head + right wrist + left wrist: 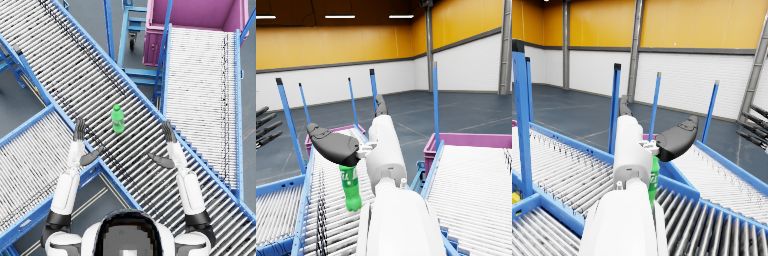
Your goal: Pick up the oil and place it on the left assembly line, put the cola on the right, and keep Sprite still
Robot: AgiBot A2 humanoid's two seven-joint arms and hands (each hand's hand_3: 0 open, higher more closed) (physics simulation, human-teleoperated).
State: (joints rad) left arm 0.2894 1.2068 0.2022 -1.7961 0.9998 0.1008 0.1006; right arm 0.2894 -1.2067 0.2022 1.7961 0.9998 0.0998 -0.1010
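**Head view.**
- Sprite bottle (118,119): green body, green cap, slim, upright on the central roller conveyor (75,65). Located between the two sets of fingers, a little beyond the fingertips, apart from both.
- Left hand (80,147): fingers spread wide, thumb turned inward, nothing held.
- Right hand (172,149): same pose mirrored, fingers wide, nothing held.
- Left assembly line (35,155): outboard of the left fingers.
- Right assembly line (200,75): beyond and outboard of the right fingers, ending at a pink bin (155,45).
- Oil and cola: not seen.

**Left wrist view.**
- Left hand (674,139): dark thumb held out to the side, fingers extended past the forearm, no contact with anything.
- Sprite bottle (654,185): only a narrow green strip with part of a label showing beside the forearm, on the thumb side of the fingers.

**Right wrist view.**
- Right hand (336,145): thumb spread away from the fingers, grasp vacant.
- Sprite bottle (350,192): glossy green plastic, pale label, standing on the rollers on the thumb side; cap hidden behind the thumb, contact judged absent on the head view's evidence.

**Progress, as judged.**
- Oil to the left line: not done.
- Cola to the right line: not done.
- Sprite: untouched on the central conveyor, as required.
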